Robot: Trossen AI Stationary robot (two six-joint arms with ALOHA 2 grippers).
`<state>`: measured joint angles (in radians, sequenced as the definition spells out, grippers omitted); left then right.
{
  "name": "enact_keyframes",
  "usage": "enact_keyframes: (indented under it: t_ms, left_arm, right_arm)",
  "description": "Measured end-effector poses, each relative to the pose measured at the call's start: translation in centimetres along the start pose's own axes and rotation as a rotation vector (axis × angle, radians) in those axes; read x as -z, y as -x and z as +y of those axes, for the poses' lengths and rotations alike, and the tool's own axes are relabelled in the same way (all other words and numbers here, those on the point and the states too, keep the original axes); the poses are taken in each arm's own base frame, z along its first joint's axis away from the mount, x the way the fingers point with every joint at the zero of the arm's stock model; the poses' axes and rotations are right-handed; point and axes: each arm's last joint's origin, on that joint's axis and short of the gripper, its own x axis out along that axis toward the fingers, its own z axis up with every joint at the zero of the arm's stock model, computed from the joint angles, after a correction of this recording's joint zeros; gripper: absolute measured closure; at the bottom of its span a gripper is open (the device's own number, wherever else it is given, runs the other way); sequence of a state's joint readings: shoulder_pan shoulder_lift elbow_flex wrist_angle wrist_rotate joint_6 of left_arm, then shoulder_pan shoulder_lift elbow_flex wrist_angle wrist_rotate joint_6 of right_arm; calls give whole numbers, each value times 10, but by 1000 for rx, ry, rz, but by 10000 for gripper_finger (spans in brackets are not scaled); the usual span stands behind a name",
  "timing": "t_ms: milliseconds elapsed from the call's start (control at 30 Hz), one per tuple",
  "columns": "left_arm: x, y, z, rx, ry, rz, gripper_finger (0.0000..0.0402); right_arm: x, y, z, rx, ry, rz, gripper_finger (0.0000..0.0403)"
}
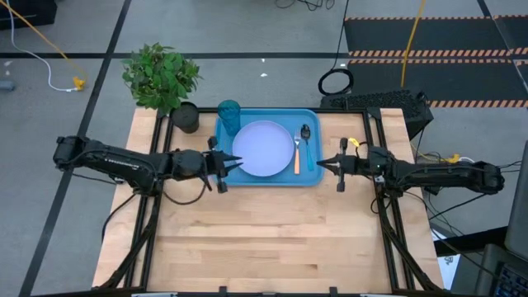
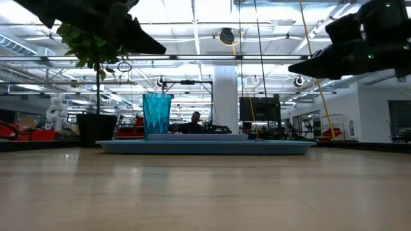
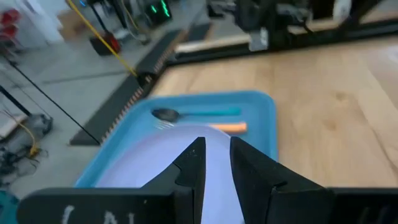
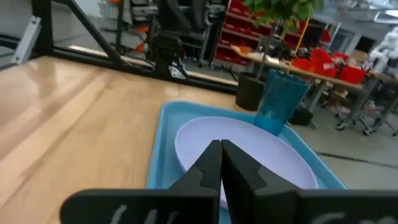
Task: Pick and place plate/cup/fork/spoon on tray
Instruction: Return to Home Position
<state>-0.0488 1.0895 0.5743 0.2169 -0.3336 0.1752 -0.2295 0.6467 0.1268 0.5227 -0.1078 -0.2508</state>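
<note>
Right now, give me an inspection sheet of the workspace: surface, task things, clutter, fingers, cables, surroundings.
Surface: wooden table, bare in front of the tray.
Tray: blue, at the table's far middle.
Plate: on the tray, centred.
Cup: upright in the tray's far left corner.
Fork: on the tray, right of the plate.
Spoon: on the tray, beside the fork.
Clutter: potted plant at the far left corner.
Left gripper: over the tray's left edge, fingers slightly apart, empty.
Right gripper: at the tray's right edge, fingers closed, empty.
Cables: yellow and white cables on the floor beyond the table.
Surroundings: striped floor mats; a person far off in the low view.
</note>
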Motion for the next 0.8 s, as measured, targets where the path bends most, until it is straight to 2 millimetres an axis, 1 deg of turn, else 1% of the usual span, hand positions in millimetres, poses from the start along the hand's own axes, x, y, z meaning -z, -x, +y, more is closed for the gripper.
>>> enact_keyframes:
  t_ms: [133,233,367,600,800]
  left_arm:
    - [9,13,7,-29,1,-53,325]
    - [16,20,13,-51,4,-70,325]
    - [17,28,20,-80,25,-103,325]
    - [16,31,21,-76,93,-118,325]
    - [16,31,21,-69,166,-116,325]
  right_arm:
    - [7,4,3,3,-11,-22,403]
    - [7,5,2,5,-43,-35,403]
    - [4,8,4,-23,-69,-60,403]
    - [4,15,7,-52,-102,-50,403]
    - [5,19,15,-110,-121,-21,403]
